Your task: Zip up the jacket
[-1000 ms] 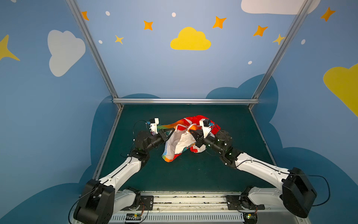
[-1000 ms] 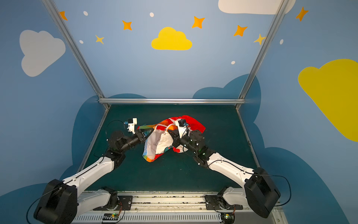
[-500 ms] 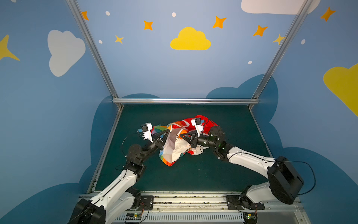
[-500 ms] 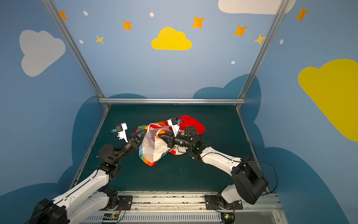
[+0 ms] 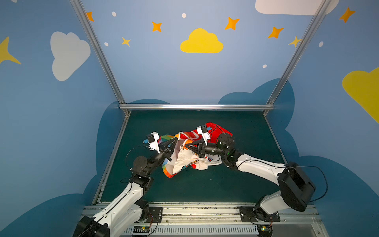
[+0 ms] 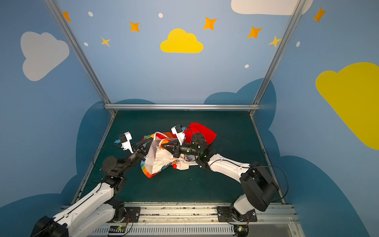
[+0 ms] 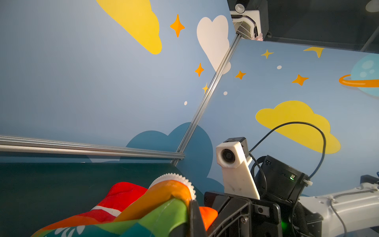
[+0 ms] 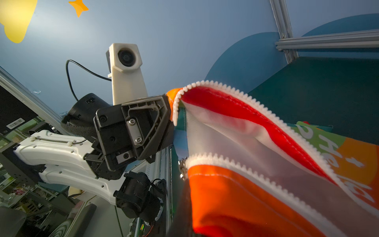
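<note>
Green mat (image 5: 205, 190), blue walls (image 5: 164, 78) w/ clouds (image 5: 202, 42), stars (image 5: 232, 23); alu frame (image 5: 196, 106).

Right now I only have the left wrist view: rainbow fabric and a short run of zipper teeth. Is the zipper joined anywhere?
Observer: No. The right wrist view shows the jacket with its two zipper halves apart and white lining between them.
Operator: Where's the slider?
Observer: What looks like the metal slider sits at the end of the orange-edged half.
Operator: And the right gripper?
Observer: In a top view the right gripper is shut on the jacket beside that slider.
</note>
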Tool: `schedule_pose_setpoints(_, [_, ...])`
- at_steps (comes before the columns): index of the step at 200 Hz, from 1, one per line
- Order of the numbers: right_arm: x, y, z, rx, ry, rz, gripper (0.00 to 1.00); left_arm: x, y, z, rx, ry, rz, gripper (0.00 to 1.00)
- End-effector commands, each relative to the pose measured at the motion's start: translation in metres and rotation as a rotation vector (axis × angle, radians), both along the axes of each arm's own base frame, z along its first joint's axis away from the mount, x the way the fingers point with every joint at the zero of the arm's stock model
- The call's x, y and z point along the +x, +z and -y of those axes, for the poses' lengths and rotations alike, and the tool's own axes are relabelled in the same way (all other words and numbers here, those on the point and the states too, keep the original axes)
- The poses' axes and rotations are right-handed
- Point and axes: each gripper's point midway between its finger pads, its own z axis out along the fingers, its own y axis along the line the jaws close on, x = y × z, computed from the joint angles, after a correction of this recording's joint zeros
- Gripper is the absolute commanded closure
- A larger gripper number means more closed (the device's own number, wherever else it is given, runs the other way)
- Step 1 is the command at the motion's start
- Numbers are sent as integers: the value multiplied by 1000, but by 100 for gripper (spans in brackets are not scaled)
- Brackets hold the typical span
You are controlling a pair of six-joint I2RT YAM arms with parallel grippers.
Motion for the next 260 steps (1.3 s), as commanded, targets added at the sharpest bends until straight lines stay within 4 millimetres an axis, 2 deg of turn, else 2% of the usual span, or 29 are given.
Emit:
schedule_pose_setpoints(1, [-3,29,-6,71,29,52,100,-8,11,-1,0,2,66,97])
schedule_pose_setpoints(198, [-8,43,-20,102,98,39,100,-14,4,-8,18,35,68,97])
schedule_pose_setpoints(260, [-5,40,-23,102,95,25,100,-15,6,-10,14,48,75,97])
